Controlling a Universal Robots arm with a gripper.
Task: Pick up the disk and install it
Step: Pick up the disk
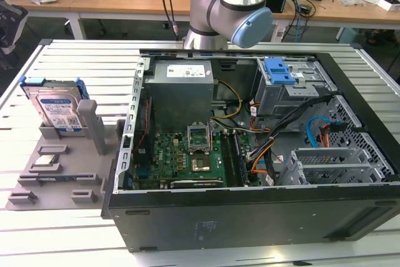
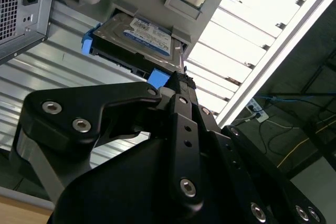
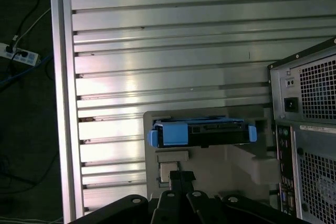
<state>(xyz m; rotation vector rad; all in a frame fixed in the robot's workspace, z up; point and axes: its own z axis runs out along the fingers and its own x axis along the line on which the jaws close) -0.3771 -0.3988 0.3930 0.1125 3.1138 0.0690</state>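
The disk is a silver hard drive with a white-and-blue label and blue rails. It stands tilted in a slot of the grey fixture at the exterior view's left. Both wrist views show the disk ahead of my gripper, edge-on in the first wrist view. My gripper is black, its fingers are shut together with nothing between them, and it hangs well apart from the disk. The arm's grey-and-blue joint sits behind the computer case.
The open computer case lies right of the fixture, with a grey drive cage and blue latch at its back. A small square chip rests on the fixture near the disk. Everything stands on a slatted aluminium table.
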